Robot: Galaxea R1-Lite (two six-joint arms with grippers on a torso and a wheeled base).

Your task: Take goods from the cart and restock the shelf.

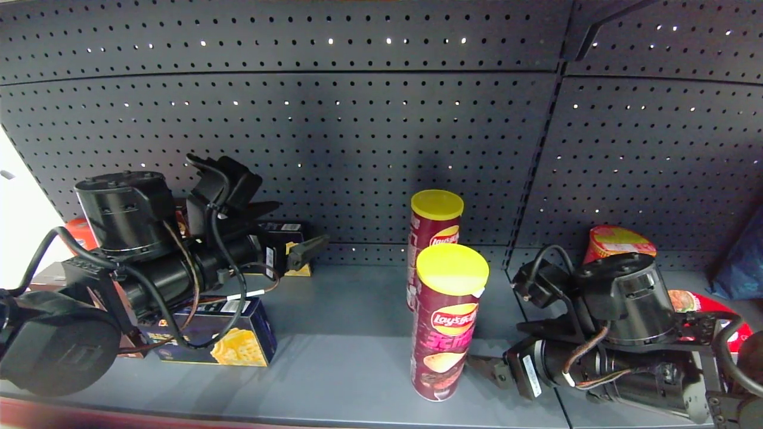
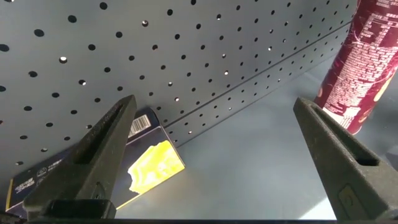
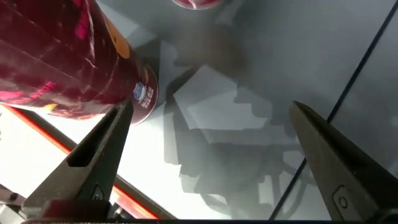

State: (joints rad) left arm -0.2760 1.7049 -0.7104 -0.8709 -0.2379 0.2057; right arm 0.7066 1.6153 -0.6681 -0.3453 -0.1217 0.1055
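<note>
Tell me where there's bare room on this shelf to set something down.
The widest bare shelf lies between the blue cracker box and the two chip cans. Right of the front can is crowded by the right gripper, with a noodle cup behind. The left gripper hangs over that box.

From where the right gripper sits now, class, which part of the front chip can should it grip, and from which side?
Grip the front chip can around its mid-body, coming in level from the robot's right. It stands upright with a round wall; the rear can stands close behind it, and the open right gripper lies low on that side.
</note>
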